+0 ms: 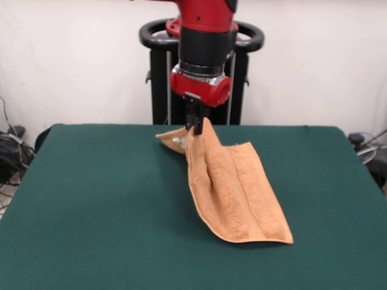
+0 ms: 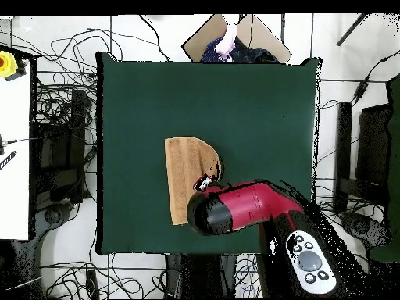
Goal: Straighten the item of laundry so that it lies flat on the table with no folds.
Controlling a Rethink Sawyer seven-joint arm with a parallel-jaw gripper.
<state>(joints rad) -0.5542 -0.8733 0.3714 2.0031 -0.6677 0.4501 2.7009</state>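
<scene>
Towel [image 1: 233,193]: near corner lies on table [image 1: 91,199] towards the front edge, rest doubled and ridged, far end lifted mid-table. Gripper [image 1: 195,125] clenched on that end. Risk: thin pinch may slip if pulled, fold drops back. Green felt top; white wall, cables on floor [image 2: 62,47].

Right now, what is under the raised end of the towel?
The gripper pinches the towel at its far end and lifts only that end clear of the green table. Something small and whitish, perhaps the towel's label, shows beneath the raised fold; the lower part lies on the table, so anything under it is covered.
</scene>
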